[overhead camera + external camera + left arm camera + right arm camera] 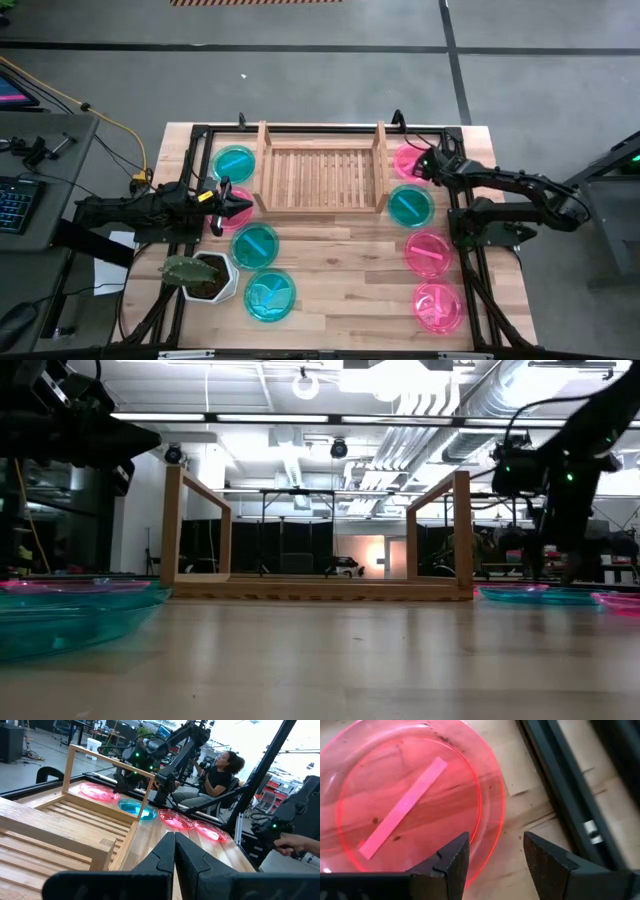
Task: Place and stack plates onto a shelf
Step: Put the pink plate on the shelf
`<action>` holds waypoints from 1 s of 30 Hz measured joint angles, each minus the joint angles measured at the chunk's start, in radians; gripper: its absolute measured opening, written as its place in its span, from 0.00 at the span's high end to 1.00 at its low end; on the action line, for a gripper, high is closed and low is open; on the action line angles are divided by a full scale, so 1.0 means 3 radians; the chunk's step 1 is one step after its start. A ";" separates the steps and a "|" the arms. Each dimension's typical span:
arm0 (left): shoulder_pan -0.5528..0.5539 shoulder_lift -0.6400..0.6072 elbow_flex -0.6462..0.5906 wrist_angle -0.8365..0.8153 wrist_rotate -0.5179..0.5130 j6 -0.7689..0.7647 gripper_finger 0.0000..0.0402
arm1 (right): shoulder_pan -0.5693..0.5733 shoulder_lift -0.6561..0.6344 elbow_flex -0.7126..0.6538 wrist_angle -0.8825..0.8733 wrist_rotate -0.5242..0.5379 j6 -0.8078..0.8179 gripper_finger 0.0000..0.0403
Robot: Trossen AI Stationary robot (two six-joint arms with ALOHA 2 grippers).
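Wooden tabletop (pixel 340 270), shelf (pixel 320 178) empty; right gripper (pixel 495 857) spread open, astride rim of far-right pink plate (pixel 410 800), gripping nothing; left gripper (pixel 175 851) closed, empty, beside shelf.

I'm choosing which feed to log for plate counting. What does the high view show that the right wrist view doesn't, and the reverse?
Only the high view shows the wooden shelf holding no plates, the teal plates, the plant pot and the left pincer, shut, at the shelf's left end. Only the right wrist view shows the right pincer open, its one finger above the plate's rim. Both show the far pink plate on the table.
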 joint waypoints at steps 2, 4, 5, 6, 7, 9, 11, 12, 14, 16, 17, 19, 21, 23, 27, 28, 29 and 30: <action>0.0000 -0.0001 0.0001 -0.0001 0.0001 0.0000 1.00 | 0.0000 -0.0001 -0.0143 0.0270 0.0019 0.0085 0.56; 0.0000 0.0000 -0.0001 0.0000 0.0001 0.0000 1.00 | 0.0000 -0.0006 -0.0243 0.0499 0.0056 0.0140 0.56; 0.0000 0.0000 0.0001 0.0000 0.0000 0.0001 1.00 | 0.0000 -0.0009 -0.0276 0.0580 0.0065 0.0158 0.56; 0.0000 0.0000 0.0000 -0.0001 0.0001 0.0000 1.00 | 0.0000 -0.0009 -0.0297 0.0643 0.0072 0.0186 0.56; 0.0000 -0.0001 0.0001 0.0000 0.0001 0.0001 1.00 | 0.0000 -0.0009 -0.0310 0.0693 0.0074 0.0206 0.56; 0.0000 0.0000 -0.0001 0.0000 0.0000 0.0000 1.00 | -0.0001 -0.0006 -0.0313 0.0732 0.0083 0.0222 0.56; 0.0000 -0.0001 0.0001 0.0000 0.0000 0.0000 1.00 | -0.0001 -0.0004 -0.0313 0.0761 0.0094 0.0249 0.56; 0.0000 0.0000 0.0001 -0.0001 0.0000 0.0000 1.00 | -0.0001 -0.0004 -0.0314 0.0760 0.0098 0.0279 0.57; 0.0000 -0.0001 0.0000 0.0000 0.0000 0.0001 1.00 | -0.0001 -0.0003 -0.0317 0.0756 0.0117 0.0316 0.60; -0.0001 0.0000 0.0000 -0.0001 0.0000 0.0000 1.00 | -0.0001 -0.0003 -0.0318 0.0746 0.0132 0.0335 0.65; 0.0000 0.0000 0.0001 0.0000 0.0000 0.0001 1.00 | -0.0001 -0.0002 -0.0319 0.0745 0.0141 0.0360 0.67; 0.0000 0.0000 0.0001 -0.0001 0.0001 0.0000 1.00 | -0.0001 0.0001 -0.0320 0.0747 0.0158 0.0382 0.74; 0.0000 0.0000 0.0000 0.0000 0.0001 0.0000 1.00 | -0.0003 0.0001 -0.0321 0.0747 0.0175 0.0384 0.80; 0.0000 0.0000 0.0001 -0.0001 0.0000 0.0001 1.00 | -0.0001 0.0003 -0.0322 0.0747 0.0200 0.0385 0.87; 0.0000 -0.0001 0.0001 -0.0001 0.0001 0.0000 1.00 | -0.0001 0.0003 -0.0322 0.0749 0.0332 0.0380 0.98; 0.0000 0.0000 0.0001 0.0000 0.0000 0.0000 1.00 | -0.0001 0.0003 -0.0322 0.0750 0.0374 0.0375 0.99; 0.0000 0.0000 0.0000 -0.0001 0.0000 0.0000 1.00 | -0.0001 0.0003 -0.0322 0.0750 0.0404 0.0366 0.99; 0.0000 0.0000 0.0001 0.0000 0.0001 0.0000 1.00 | -0.0001 0.0003 -0.0322 0.0750 0.0433 0.0365 0.99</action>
